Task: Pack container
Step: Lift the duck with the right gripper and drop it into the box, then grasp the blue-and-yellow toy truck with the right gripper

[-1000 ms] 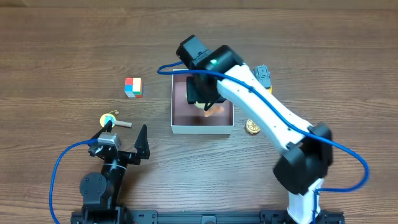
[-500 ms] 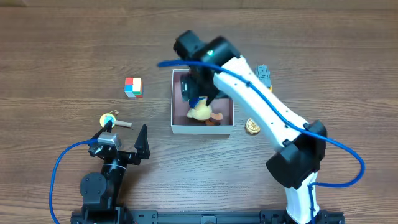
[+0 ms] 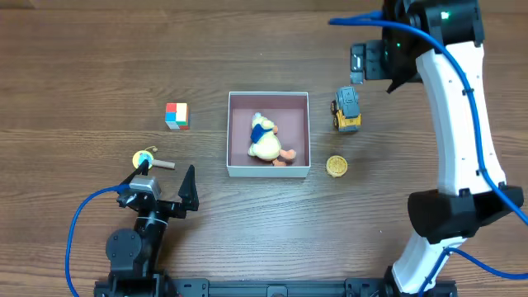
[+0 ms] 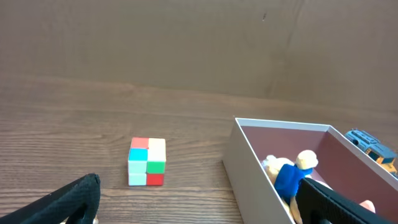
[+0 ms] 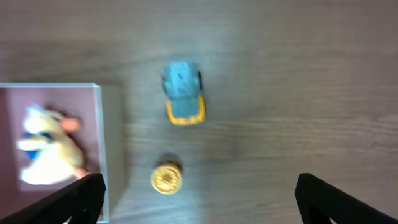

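right gripper (image 5: 199, 186): fingers (image 5: 74, 198) wide apart, holding nothing, touching nothing. It hangs above the table (image 3: 99, 49) at the far right, beyond the truck (image 3: 346, 110) and well clear of the container (image 3: 268, 171). The right wrist view is blurred.

left gripper (image 4: 199, 190): its fingers (image 4: 68, 202) are also wide apart and hold nothing. It sits low at the near left of the table, pointed toward the cube (image 3: 176, 115) and the container's left wall.

container: centre of the table, flat, top open. One item is in it: a duck (image 3: 266, 140), yellow-white with a blue patch, lying on its side about mid-floor, a little toward the near wall.

Outside the container:
- truck, blue-grey and yellow, just beside the right wall near the far corner, not touching it
- coin (image 3: 336, 167), gold, near the near right corner, apart from the wall
- cube, well left of the container
- small yellow toy (image 3: 145, 159) with a stick, just beside the left gripper's outer finger; cannot tell whether they touch
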{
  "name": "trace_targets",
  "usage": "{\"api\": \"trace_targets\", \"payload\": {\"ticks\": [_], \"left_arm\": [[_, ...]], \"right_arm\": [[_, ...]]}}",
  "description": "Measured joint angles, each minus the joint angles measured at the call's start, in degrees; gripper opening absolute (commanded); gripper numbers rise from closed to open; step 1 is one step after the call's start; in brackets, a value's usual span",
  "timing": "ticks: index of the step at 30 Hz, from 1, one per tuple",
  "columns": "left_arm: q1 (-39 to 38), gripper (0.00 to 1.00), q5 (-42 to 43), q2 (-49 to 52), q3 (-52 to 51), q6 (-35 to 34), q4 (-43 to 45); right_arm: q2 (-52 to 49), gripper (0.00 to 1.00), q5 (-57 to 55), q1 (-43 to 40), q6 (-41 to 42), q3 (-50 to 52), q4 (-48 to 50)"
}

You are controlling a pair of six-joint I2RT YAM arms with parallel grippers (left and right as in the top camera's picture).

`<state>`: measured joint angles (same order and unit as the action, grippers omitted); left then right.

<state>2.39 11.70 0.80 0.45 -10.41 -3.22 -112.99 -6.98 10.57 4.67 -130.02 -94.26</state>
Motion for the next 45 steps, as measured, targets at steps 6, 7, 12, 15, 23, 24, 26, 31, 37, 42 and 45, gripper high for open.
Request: {"api": "trace_targets", "payload": {"ticks": [6, 7, 12, 15, 23, 24, 26, 31, 37, 42, 45], "left_arm": [[0.0, 1.00, 0.0, 0.0, 0.0, 0.0, 0.0], [0.0, 1.00, 0.0, 0.0, 0.0, 0.0, 0.0], [0.0, 1.00, 0.0, 0.0, 0.0, 0.0, 0.0], [0.0, 1.00, 0.0, 0.0, 0.0, 0.0, 0.0], [0.0, 1.00, 0.0, 0.0, 0.0, 0.0, 0.0], [0.0, 1.00, 0.0, 0.0, 0.0, 0.0, 0.0], [0.0, 1.00, 0.0, 0.0, 0.0, 0.0, 0.0], [0.0, 1.00, 0.0, 0.0, 0.0, 0.0, 0.0], [0.0, 1.00, 0.0, 0.0, 0.0, 0.0, 0.0], [0.0, 1.00, 0.0, 0.0, 0.0, 0.0, 0.0], [0.0, 1.00, 0.0, 0.0, 0.0, 0.0, 0.0]], "right_arm": [[0.0, 1.00, 2.4, -1.2, -5.8, 16.0, 10.2], [0.0, 1.00, 2.5, -1.2, -6.3, 17.5, 11.5], [-1.6, 1.00, 2.7, -1.2, -8.4, 22.5, 16.9], [-4.7, 1.00, 4.2, -1.2, -9.0, 22.6, 19.3], [-10.8, 1.00, 6.2, -1.2, -9.9, 22.8, 21.8], [-11.4, 1.00, 6.2, -1.2, -10.0, 22.8, 22.1], [-12.3, 1.00, 6.2, -1.2, -10.1, 22.8, 22.6], [-14.6, 0.95, 6.4, -1.2, -10.3, 22.9, 23.1], [-15.8, 0.75, 6.3, -1.2, -10.6, 22.9, 24.7], [-15.8, 0.59, 6.1, -1.2, -9.9, 22.9, 26.3], [-15.8, 0.48, 6.0, -1.2, -9.0, 22.9, 26.7]]}}
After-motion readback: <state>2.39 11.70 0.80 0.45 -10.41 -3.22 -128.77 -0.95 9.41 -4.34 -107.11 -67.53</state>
